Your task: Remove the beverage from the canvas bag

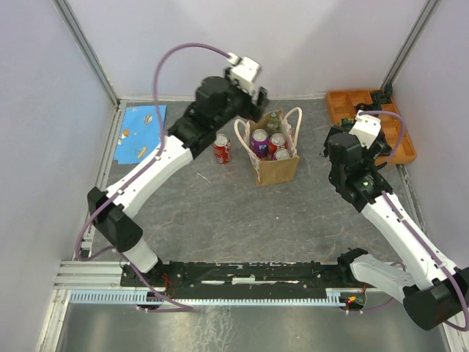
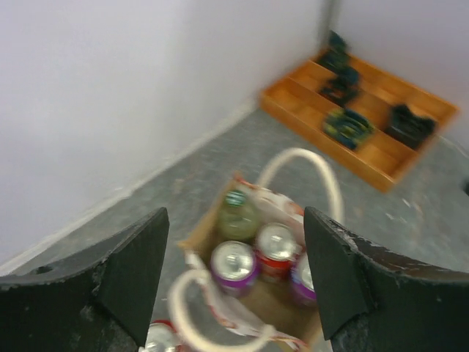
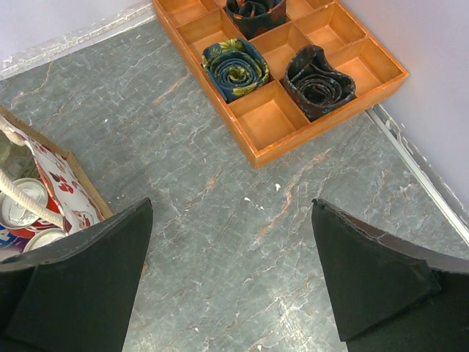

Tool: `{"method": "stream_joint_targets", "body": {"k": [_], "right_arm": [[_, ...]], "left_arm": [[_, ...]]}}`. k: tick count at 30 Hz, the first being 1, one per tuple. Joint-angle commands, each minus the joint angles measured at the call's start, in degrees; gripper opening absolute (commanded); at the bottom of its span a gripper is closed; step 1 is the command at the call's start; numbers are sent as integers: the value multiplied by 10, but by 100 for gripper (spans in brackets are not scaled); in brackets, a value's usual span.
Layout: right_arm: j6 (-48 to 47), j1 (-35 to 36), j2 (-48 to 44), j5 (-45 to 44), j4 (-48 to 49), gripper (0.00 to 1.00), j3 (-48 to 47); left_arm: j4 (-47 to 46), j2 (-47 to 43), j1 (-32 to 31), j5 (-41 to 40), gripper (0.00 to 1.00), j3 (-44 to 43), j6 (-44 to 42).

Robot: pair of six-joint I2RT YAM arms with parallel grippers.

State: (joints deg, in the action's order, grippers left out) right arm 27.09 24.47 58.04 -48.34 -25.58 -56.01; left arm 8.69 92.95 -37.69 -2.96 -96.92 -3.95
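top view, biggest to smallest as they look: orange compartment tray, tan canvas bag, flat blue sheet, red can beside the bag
1. orange compartment tray, even partly covered
2. tan canvas bag and flat blue sheet: close; the upright bag rises nearer the camera, so unranked
3. red can
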Motion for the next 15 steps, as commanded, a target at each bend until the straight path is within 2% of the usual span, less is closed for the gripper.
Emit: {"method": "stream_joint_targets", "body": {"k": [1, 5, 15], "right_arm": [[10, -2, -19, -19, -12, 97, -14], [11, -2, -24, -21, -19, 97, -14], [4, -2, -20, -26, -21, 97, -11]], "left_arm": [[42, 50, -45, 66, 76, -16, -38], [44, 88, -60, 89, 68, -9, -35], [43, 141, -72, 89, 66, 34, -41]]}}
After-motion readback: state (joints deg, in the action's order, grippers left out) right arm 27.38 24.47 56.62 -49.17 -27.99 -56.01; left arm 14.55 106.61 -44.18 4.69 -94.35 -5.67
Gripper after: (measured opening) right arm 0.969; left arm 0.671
